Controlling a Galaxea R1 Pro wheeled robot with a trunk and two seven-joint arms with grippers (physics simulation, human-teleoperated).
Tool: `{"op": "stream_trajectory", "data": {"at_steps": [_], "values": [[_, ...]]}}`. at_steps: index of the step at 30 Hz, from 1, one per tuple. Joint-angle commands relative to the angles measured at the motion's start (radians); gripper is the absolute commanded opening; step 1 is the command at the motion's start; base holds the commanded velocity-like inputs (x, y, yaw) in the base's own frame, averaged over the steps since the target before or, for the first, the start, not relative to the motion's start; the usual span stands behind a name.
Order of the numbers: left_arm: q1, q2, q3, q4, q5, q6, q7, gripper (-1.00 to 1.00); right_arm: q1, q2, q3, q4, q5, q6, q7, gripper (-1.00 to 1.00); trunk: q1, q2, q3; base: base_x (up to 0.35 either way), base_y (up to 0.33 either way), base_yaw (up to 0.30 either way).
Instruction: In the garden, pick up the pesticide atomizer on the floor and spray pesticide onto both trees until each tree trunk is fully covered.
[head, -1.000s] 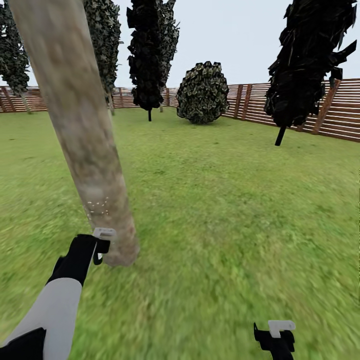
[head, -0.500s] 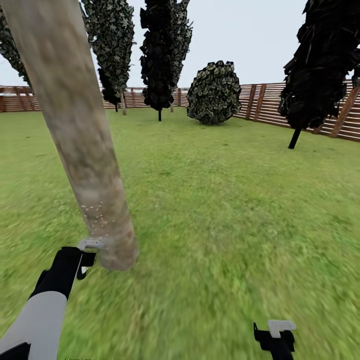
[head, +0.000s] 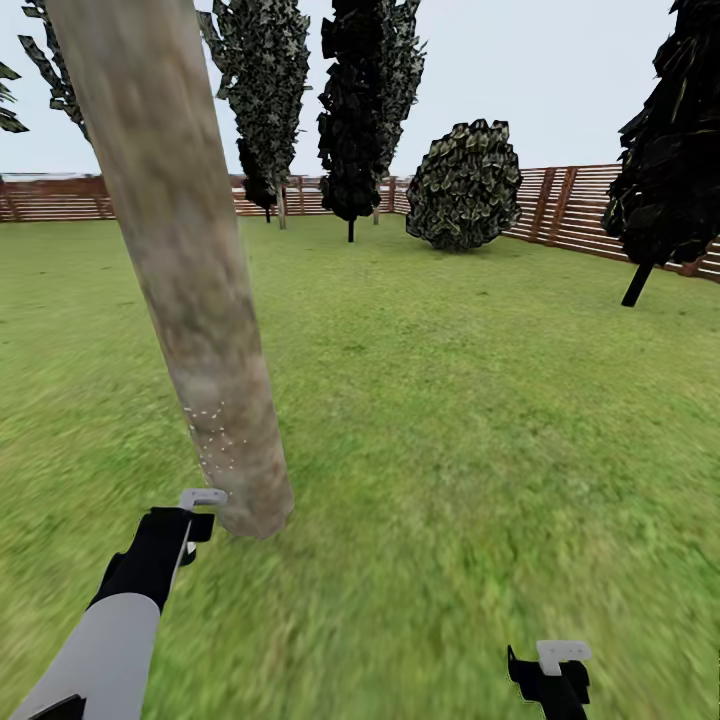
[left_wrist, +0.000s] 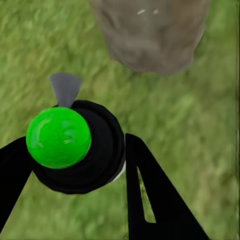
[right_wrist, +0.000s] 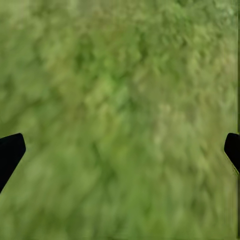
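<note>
1. Two black fingers (left_wrist: 150, 195) of the left gripper (left_wrist: 75, 170) clamp the pesticide atomizer (left_wrist: 75, 147), a black round body with a bright green cap and a grey nozzle pointing toward the base of the tree trunk (left_wrist: 150, 35).
2. In the head view the left gripper (head: 195, 510) sits low beside the foot of the tree trunk (head: 185, 270), just short of the bark.
3. Fine white specks of pesticide (head: 215, 435) dot a small patch low on the trunk; the bark above looks bare, mottled beige-grey and leaning.
4. The right gripper (right_wrist: 120, 150) hangs over grass with its fingertips (right_wrist: 10, 152) spread wide and nothing between them; in the head view the right gripper (head: 555, 675) sits well apart from the trunk.
5. The lawn (head: 470, 420) is a wide green, blurred surface.
6. A brown slatted fence (head: 580, 215) rings it, with dark cypress-like trees (head: 365, 110) and a rounded shrub (head: 465, 185) before it under a pale sky.
</note>
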Motion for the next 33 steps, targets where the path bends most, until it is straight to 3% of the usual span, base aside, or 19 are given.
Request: {"op": "stream_trajectory", "data": {"at_steps": [1,12,15,20,33], "values": [[-0.001,-0.001,0.003,0.002,-0.011,0.002,-0.010,-1.00,-0.001,0.000,-0.005,0.001,0.011,-0.002,-0.004,1.00,0.000,0.000,-0.001,0.142,-0.243,0.006],[0.001,0.009,0.007,0.031,-0.013,-0.003,-0.008,-1.00,0.000,0.000,-0.005,0.001,0.011,-0.002,-0.004,1.00,0.000,0.000,-0.001,0.037,-0.269,0.000],[0.001,0.009,0.037,0.032,-0.012,-0.004,-0.008,-1.00,-0.001,0.000,-0.005,0.001,0.011,-0.002,-0.004,1.00,0.000,0.000,-0.001,0.076,-0.272,0.000],[0.001,0.013,0.085,0.032,-0.014,-0.072,-0.007,-1.00,0.000,0.000,-0.005,0.001,0.011,-0.002,-0.005,1.00,0.000,0.000,-0.001,0.122,-0.271,0.030],[0.001,0.004,0.095,0.032,-0.012,-0.081,-0.007,-1.00,-0.001,0.000,-0.005,0.001,0.011,-0.002,-0.004,1.00,0.000,0.000,-0.001,0.141,-0.264,0.250]]}}
